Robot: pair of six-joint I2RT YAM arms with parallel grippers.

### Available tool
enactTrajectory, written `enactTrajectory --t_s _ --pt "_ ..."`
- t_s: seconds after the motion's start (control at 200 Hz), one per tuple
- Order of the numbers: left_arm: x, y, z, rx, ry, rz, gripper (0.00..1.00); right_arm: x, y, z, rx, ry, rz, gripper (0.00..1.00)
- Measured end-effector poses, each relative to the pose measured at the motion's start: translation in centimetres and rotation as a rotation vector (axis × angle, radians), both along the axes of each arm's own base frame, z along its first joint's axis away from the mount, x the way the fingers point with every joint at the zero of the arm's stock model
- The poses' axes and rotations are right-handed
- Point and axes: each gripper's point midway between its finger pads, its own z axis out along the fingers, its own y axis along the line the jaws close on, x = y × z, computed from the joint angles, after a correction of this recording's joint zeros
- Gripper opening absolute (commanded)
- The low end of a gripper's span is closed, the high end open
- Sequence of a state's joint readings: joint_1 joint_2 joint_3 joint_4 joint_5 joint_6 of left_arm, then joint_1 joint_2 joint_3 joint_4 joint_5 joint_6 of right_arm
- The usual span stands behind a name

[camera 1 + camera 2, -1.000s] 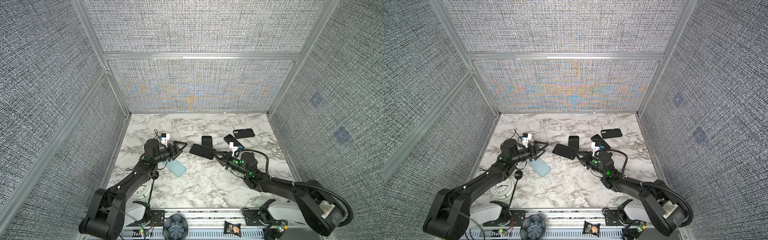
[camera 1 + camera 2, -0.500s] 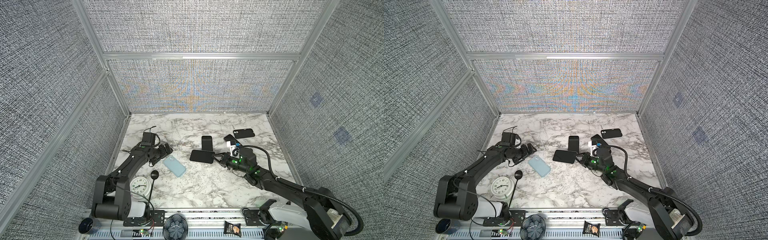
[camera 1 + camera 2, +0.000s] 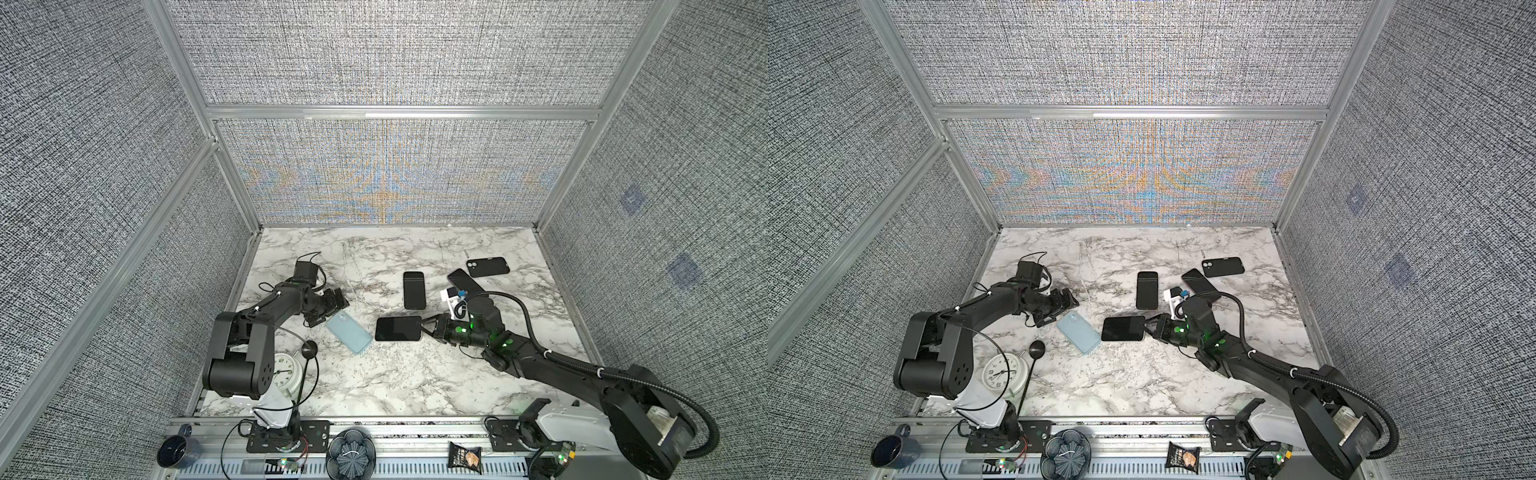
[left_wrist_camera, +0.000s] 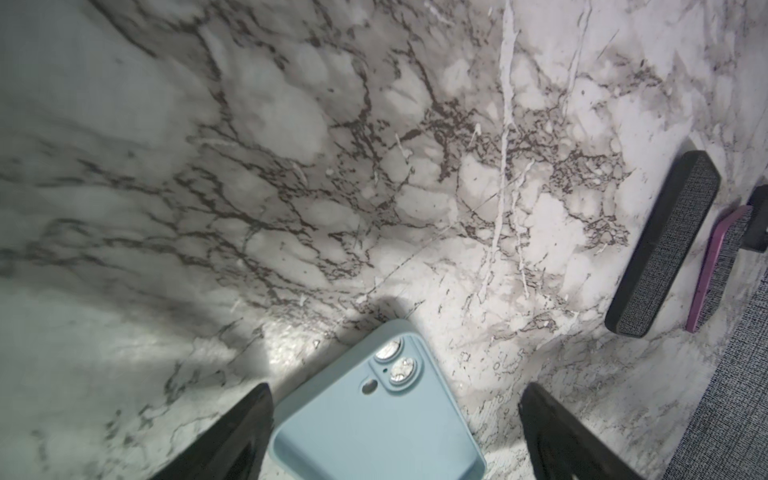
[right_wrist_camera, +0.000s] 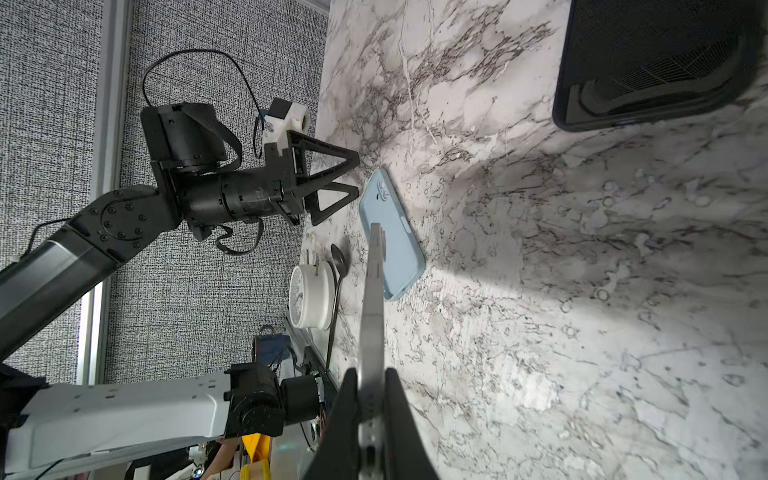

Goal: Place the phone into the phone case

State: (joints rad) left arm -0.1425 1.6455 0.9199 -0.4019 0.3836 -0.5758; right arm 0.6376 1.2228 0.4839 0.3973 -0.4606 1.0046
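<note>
On marble-patterned tabletop (image 3: 374, 257), right gripper (image 3: 424, 328) clamped on black glass-fronted phone (image 3: 398, 328) just at three o'clock of pale blue rubbery phone case (image 3: 348, 334), left gripper (image 3: 330, 316) spread wide at its eleven o'clock end.

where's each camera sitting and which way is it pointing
Top views: high above the arms' bases, looking down on the white marble table; both show left arm and right arm whole.
Left wrist: on the left arm, looking down past the open left gripper at the pale blue matte phone case; only fingers show.
Right wrist: on the right arm, looking along the black slab phone in the shut right gripper, toward the left arm.
Shared: both wrist views show that case.
</note>
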Motion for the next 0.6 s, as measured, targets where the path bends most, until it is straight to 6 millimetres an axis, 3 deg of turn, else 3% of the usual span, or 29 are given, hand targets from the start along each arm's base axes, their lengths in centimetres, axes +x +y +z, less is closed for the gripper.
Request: enactTrajectory --t_s 0.19,0.6 --pt "-1.0 -0.2 -0.7 -0.017 0.021 -0.008 0.90 -0.1 0.1 -0.3 -0.013 -0.009 0.010 0.03" --pt "-4.3 -2.1 -0.2 -0.100 0.034 -0.046 0.88 -0.2 -0.1 -0.6 -0.030 -0.009 0.013 0.03"
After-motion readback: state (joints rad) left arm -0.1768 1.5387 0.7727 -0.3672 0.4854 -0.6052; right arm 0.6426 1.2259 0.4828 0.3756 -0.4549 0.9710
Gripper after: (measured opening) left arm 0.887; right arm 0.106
